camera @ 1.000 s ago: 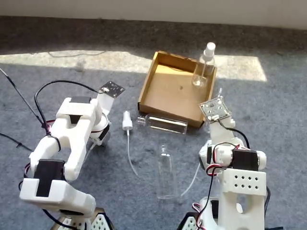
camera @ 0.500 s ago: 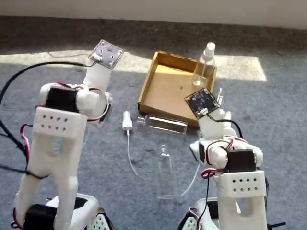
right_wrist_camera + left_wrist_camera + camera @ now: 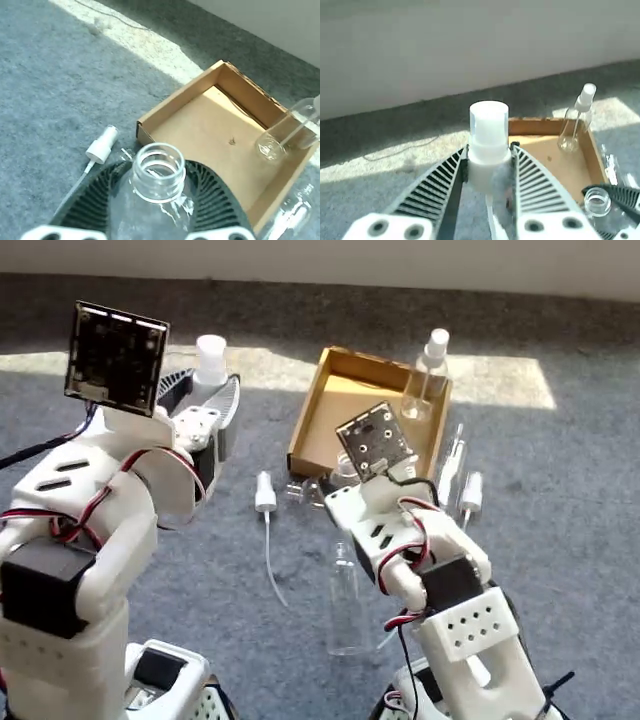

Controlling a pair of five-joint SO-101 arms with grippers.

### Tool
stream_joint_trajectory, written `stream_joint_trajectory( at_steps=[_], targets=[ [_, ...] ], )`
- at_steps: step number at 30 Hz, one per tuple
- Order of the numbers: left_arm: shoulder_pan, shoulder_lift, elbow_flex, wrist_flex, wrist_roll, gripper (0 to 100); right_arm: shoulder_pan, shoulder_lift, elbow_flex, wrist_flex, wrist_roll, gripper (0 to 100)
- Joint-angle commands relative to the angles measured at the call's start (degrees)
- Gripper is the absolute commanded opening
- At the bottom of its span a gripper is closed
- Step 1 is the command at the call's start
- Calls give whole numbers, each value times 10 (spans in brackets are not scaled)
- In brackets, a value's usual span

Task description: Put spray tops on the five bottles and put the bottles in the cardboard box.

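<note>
Now your left jaws are clamped on a white spray top [image 3: 489, 137], held up off the carpet [image 3: 560, 490], while your right jaws grip an open-necked bottle [image 3: 157, 172] near the cardboard box [image 3: 335, 410]. One capped bottle [image 3: 428, 375] stands in the box's far corner; a loose spray top [image 3: 264, 492] lies just outside it.

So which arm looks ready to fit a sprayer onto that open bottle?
Left, probably: the left fingers grip a spray top, while the right fingers clamp the open bottle that needs it.
</note>
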Motion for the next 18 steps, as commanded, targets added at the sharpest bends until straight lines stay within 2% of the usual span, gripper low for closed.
stream_joint_trajectory(
  at_steps=[1, 6, 10, 14, 18],
  targets=[
    [11, -13, -19, -106, 31, 11, -27, -8, 45, -116, -10, 4],
    [21, -12, -18, -178, 56, 8, -36, -108, 156, -209, -11, 4],
    [85, -12, -15, -209, 58, 7, -38, -223, 222, -211, -11, 4],
    [170, -12, 40, -269, 59, 7, -39, -295, 266, -210, -11, 4],
    [204, -14, 111, -327, 60, 7, -39, -310, 281, -209, -11, 4]
  ],
)
